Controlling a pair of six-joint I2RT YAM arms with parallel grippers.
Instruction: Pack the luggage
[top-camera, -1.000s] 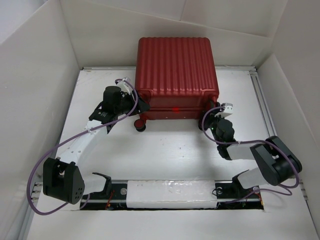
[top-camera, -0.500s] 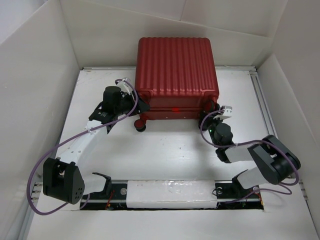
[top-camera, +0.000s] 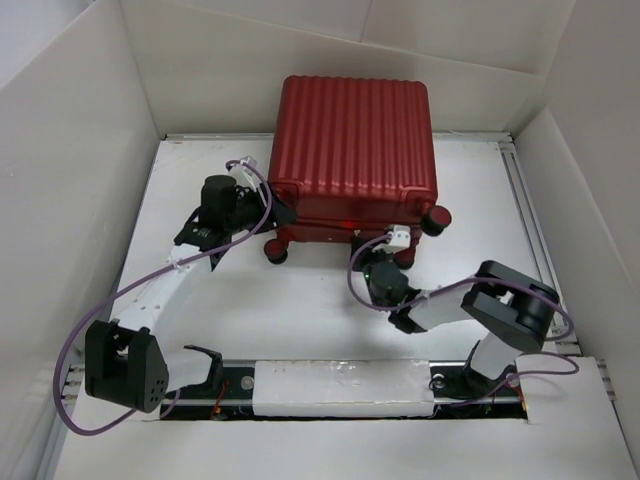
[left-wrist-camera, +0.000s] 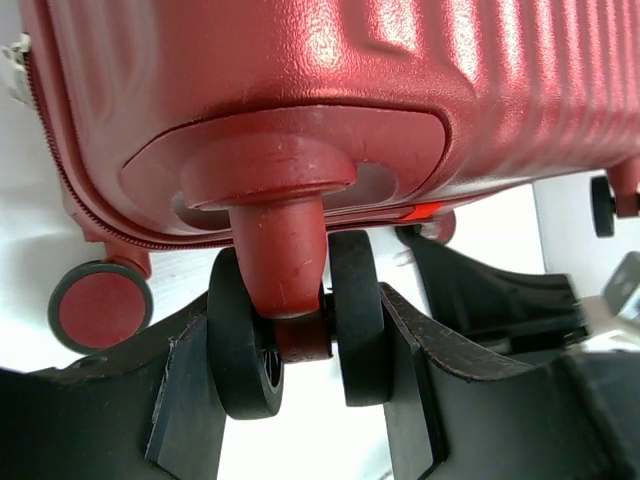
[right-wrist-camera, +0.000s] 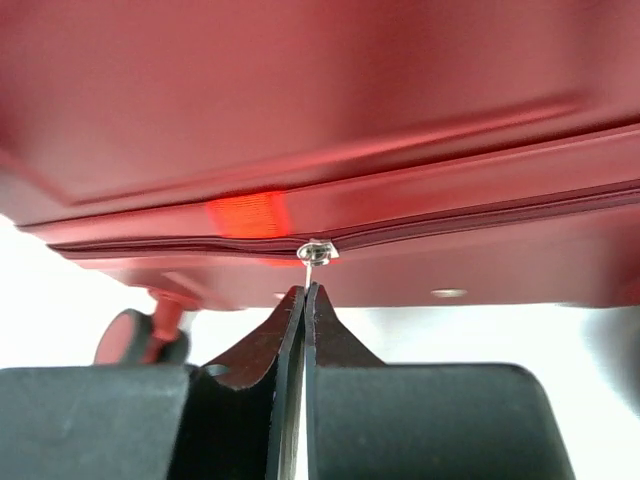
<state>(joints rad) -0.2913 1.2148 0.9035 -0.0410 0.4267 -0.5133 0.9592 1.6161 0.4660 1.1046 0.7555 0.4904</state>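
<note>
The luggage (top-camera: 352, 150), a dark red ribbed hard-shell suitcase, lies closed at the back middle of the table, wheels toward me. My left gripper (top-camera: 268, 212) is shut on its near left twin wheel (left-wrist-camera: 298, 340); the two black wheel discs sit between my fingers (left-wrist-camera: 180, 400). My right gripper (top-camera: 385, 258) is at the middle of the near side, shut on the thin silver zipper pull (right-wrist-camera: 312, 258) that hangs from the zipper seam (right-wrist-camera: 480, 215). The lining is hidden.
White walls stand close on the left (top-camera: 70, 180), back and right (top-camera: 590, 170). Other wheels show at the near right corner (top-camera: 436, 220) and in the left wrist view (left-wrist-camera: 100, 303). A metal rail (top-camera: 340, 385) runs along the near edge by the arm bases.
My right gripper has slid left along the suitcase's near side, from the right corner wheel to about the middle, holding the zipper pull. The left arm has barely moved.
</note>
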